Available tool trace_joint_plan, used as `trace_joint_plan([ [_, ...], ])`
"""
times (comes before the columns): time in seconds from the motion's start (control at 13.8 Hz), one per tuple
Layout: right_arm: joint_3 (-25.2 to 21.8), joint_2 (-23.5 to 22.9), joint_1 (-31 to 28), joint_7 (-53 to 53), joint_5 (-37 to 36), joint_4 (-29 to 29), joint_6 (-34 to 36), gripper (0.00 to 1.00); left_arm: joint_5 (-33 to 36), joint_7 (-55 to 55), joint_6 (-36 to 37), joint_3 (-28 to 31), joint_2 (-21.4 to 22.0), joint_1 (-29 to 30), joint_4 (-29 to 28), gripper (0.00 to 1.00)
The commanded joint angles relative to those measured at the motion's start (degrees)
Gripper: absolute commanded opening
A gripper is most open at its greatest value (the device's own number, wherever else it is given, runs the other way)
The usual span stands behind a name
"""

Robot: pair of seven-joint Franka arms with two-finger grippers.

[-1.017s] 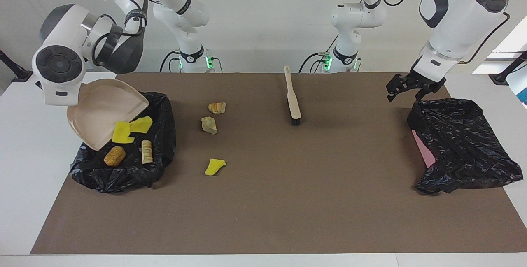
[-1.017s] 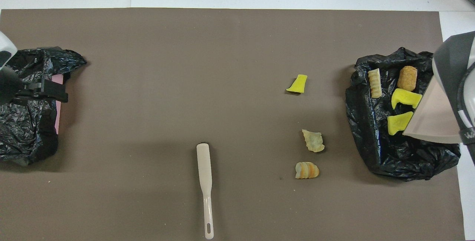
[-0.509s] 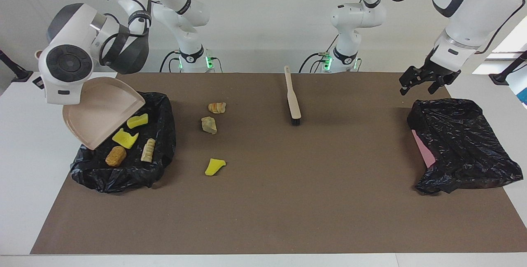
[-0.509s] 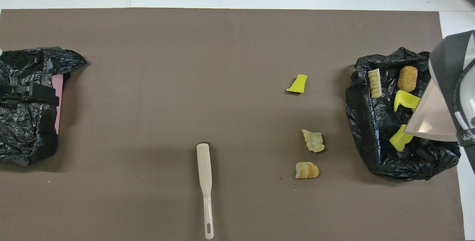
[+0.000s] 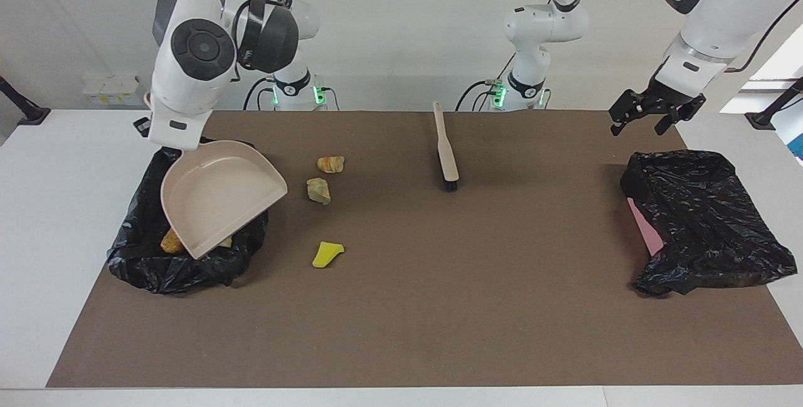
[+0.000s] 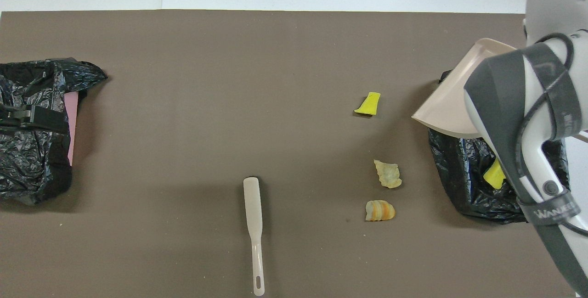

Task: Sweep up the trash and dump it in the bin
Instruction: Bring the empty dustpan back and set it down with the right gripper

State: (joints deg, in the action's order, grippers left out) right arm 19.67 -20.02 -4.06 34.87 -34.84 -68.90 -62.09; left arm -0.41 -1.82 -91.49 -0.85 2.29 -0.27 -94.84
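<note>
In the facing view, a brown mat (image 5: 439,306) covers a white table (image 5: 56,206), and a plain white wall stands at the robots' backs. The right gripper (image 5: 164,134) is pressed together on the handle of the beige dustpan (image 5: 219,197), which hangs tilted over the black bin bag (image 5: 144,263); its flat open edge points out past the bag, over the mat. Two trash pieces peek out under it. Three more lie on the mat beside the bag: a striped lump (image 5: 330,163), a pale chunk (image 5: 318,190) and a yellow piece (image 5: 327,254). The left gripper (image 5: 652,117) waits with fingers spread, above a second black bag (image 5: 702,225).

In the overhead view, the brush (image 6: 254,229) lies with its long axis running toward and away from the robots, handle end nearer to them.
</note>
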Motion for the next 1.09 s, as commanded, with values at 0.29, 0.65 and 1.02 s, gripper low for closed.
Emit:
trace_joint_plan([
  [0.29, 2.39, -0.19, 6.25, -30.0, 12.67, -1.24, -10.75, 0.0, 1.55, -0.9, 2.63, -0.12, 0.7, 0.44, 0.18, 1.0],
  [0.65, 2.39, -5.45, 12.92, -48.81, 16.99, -0.98, -21.03, 0.0, 1.72, -0.9, 2.01, -0.2, 0.53, 0.27, 0.36, 1.0],
  [1.02, 2.21, -12.57, 19.95, -63.23, 20.94, 0.33, -32.81, 0.0, 1.46, -0.9, 2.01, -0.2, 0.61, 0.53, 0.18, 1.0],
])
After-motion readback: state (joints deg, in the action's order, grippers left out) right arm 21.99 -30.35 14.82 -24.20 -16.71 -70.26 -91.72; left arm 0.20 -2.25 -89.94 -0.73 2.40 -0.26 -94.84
